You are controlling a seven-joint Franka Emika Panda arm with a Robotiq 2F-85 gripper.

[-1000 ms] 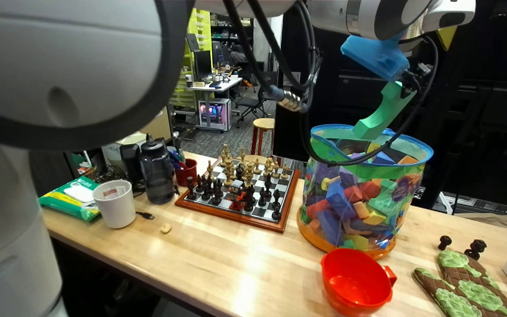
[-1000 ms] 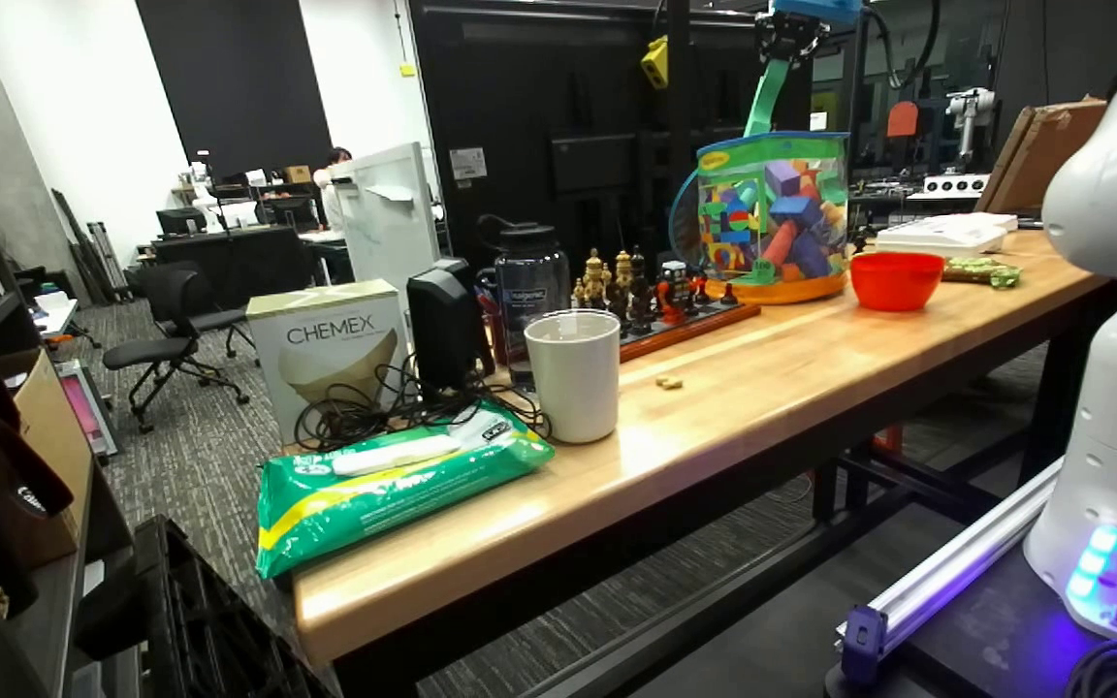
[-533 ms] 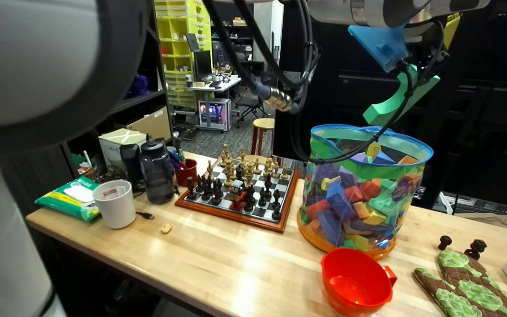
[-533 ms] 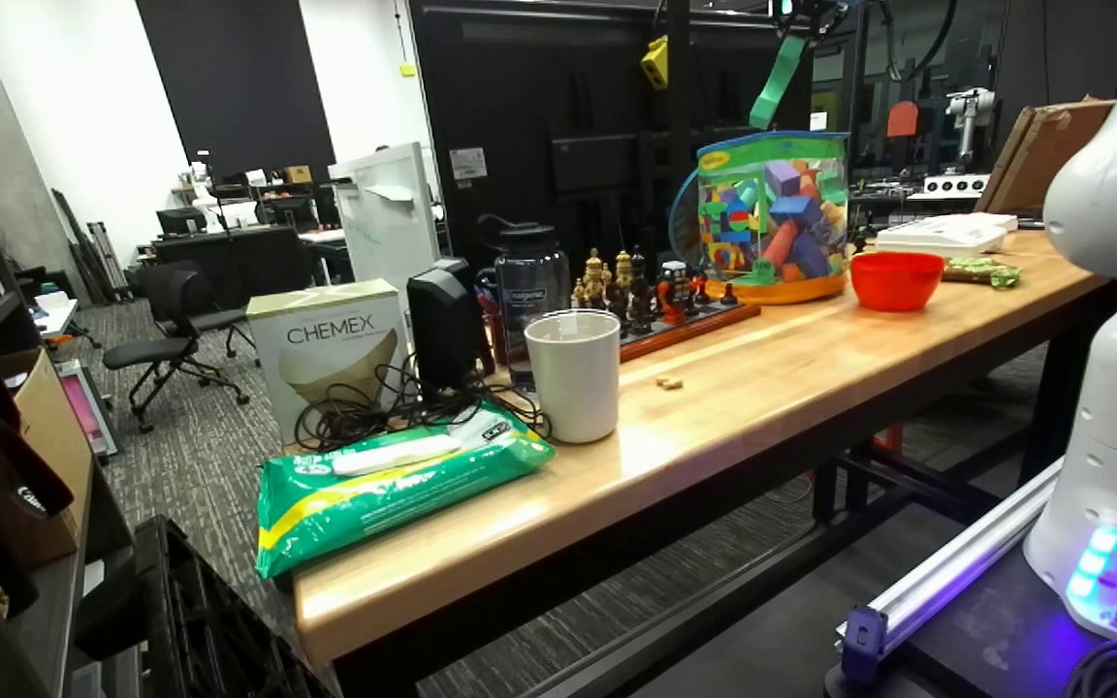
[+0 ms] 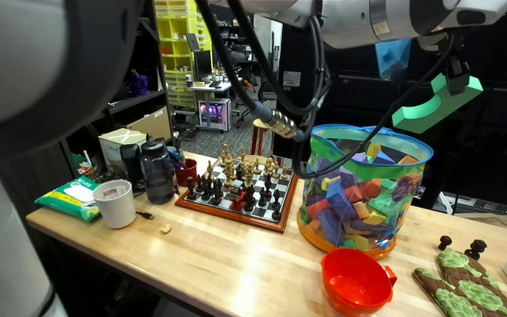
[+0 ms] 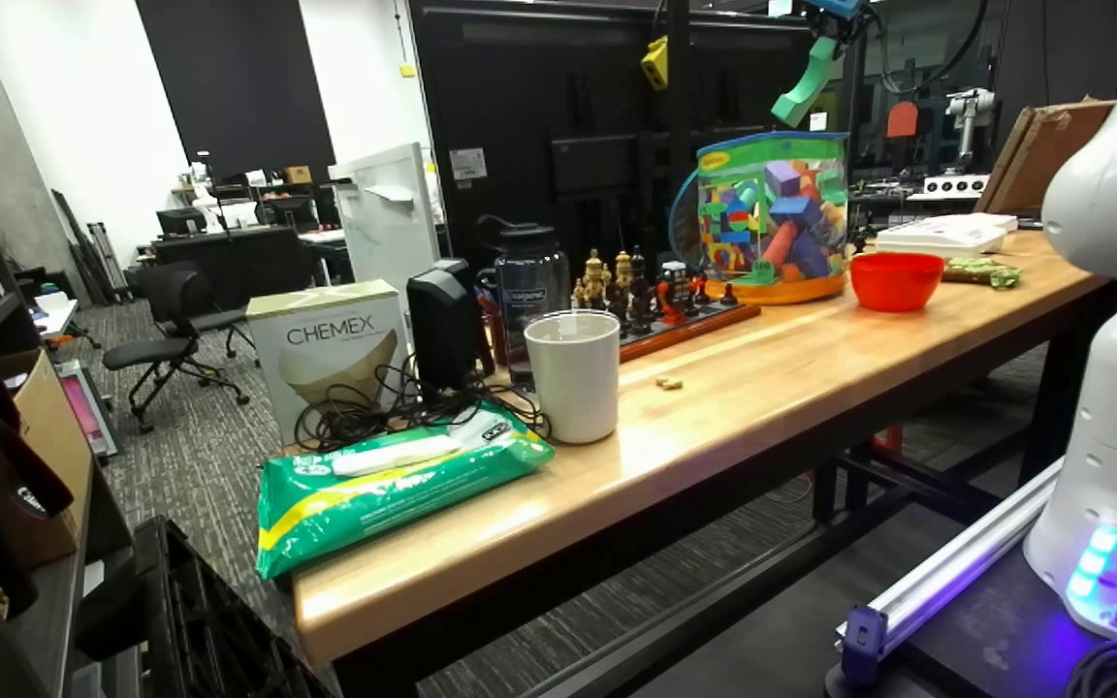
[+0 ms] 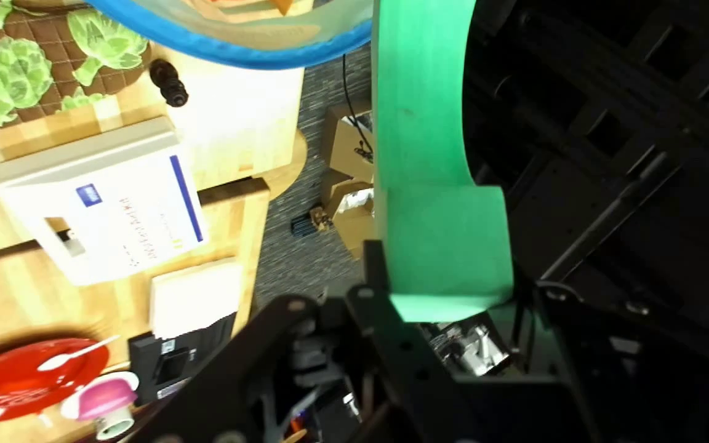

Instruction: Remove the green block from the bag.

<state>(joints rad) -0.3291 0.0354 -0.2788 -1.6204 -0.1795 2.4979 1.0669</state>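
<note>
my claw (image 7: 447, 267) is clamping the green block (image 5: 439, 107) from both sides, near one end of its arch. the block is hanging tilted in the air, wholly out of the bag (image 5: 385, 171) and apart from its blue rim (image 7: 268, 59). in an exterior view it is sitting between one and two o'clock from the bag, its free end pointing to eight o'clock from my grip; in the wrist view the rim is showing at eleven.

i am judging the lifting-out done, with at most a setting-down to follow. i am taking this block for foam: light, springy, matt enough not to be slippery, easy to dent rather than break. so i am counting on a modest squeeze; pressing harder would only be leaving marks. because i am holding it off its middle, the long free end is likely to be twisting in my grip if i swing fast. for balance i am preferring the slim waist of the arch as a place to take hold. for putting it down i am favouring the tabletop (image 5: 227, 251) at eight o'clock from the bag, since the red bowl (image 5: 357, 286) is standing at six.
</note>
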